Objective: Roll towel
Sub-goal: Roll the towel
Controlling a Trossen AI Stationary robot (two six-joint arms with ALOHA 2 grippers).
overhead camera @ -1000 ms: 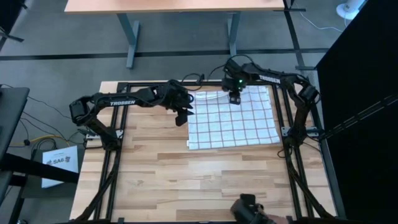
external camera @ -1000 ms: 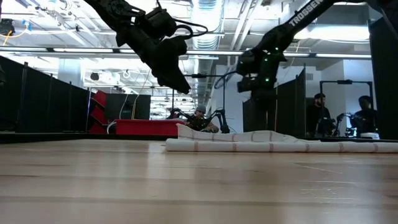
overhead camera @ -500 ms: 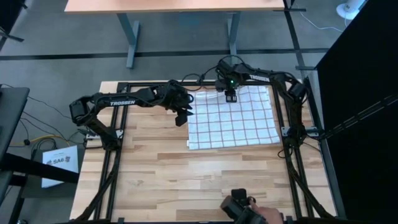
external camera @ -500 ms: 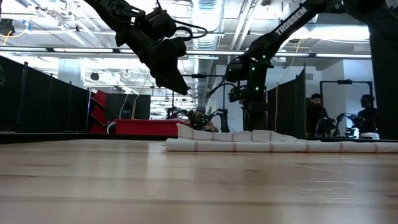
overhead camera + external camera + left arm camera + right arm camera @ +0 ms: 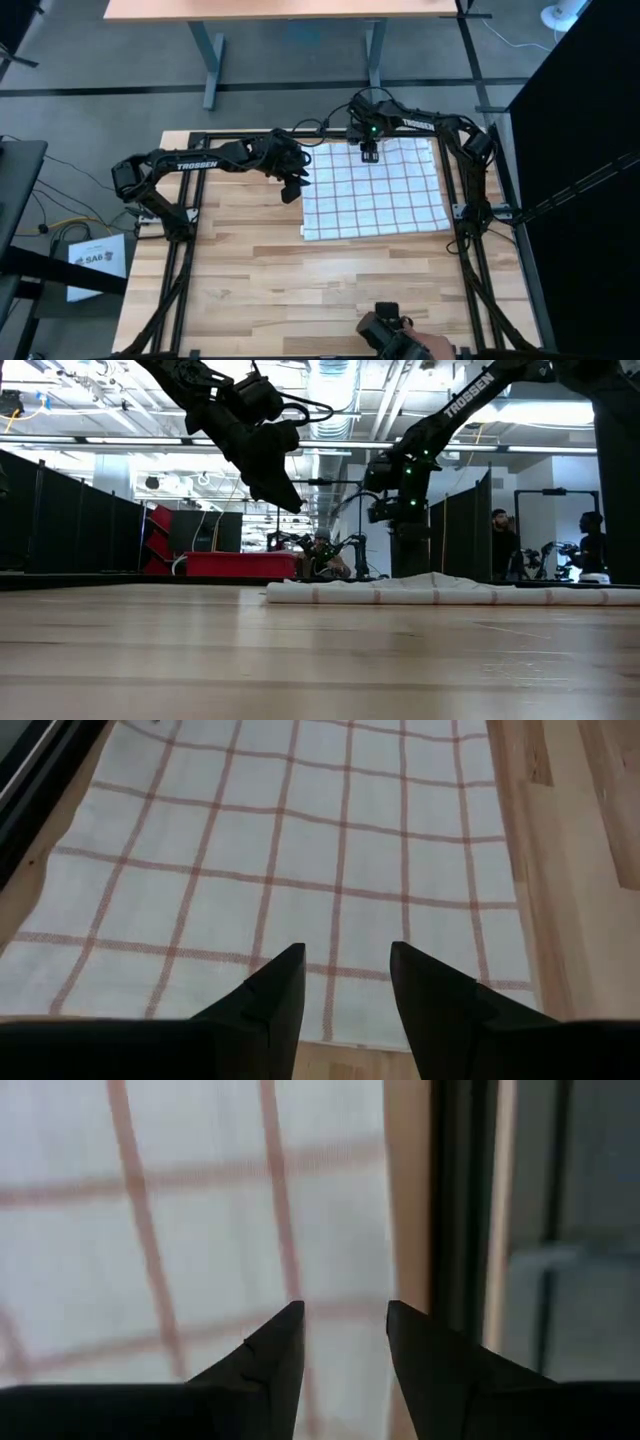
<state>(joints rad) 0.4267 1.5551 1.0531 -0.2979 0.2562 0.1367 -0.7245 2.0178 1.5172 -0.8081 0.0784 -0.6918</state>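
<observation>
The towel [image 5: 375, 190], white with a grid of reddish-brown lines, lies spread flat on the table's far right part; in the low view it is a low strip [image 5: 450, 592]. My left gripper [image 5: 292, 190] is open and empty. It hangs above the table just left of the towel's left edge, and its wrist view [image 5: 345, 960] looks across the towel [image 5: 300, 870]. My right gripper [image 5: 368, 153] is open and points down over the towel's far edge. Its wrist view [image 5: 340, 1320] shows the cloth [image 5: 150, 1230] close below. My right gripper stands open over the towel's far edge [image 5: 330, 1230], pointing down from above. I cannot tell whether its fingertips touch the cloth. My left gripper touches nothing.
A black metal frame [image 5: 455, 180] runs around the table close to the towel's far and right edges. Bare wood [image 5: 300, 290] fills the near half. A person's hand with a dark object [image 5: 395, 335] shows at the near edge. People stand in the room behind [image 5: 500, 545].
My right gripper has gone a little toward the table's left and far edges, staying over the towel's far edge. In the low view the raised hump at the towel's far left part has sunk flatter.
</observation>
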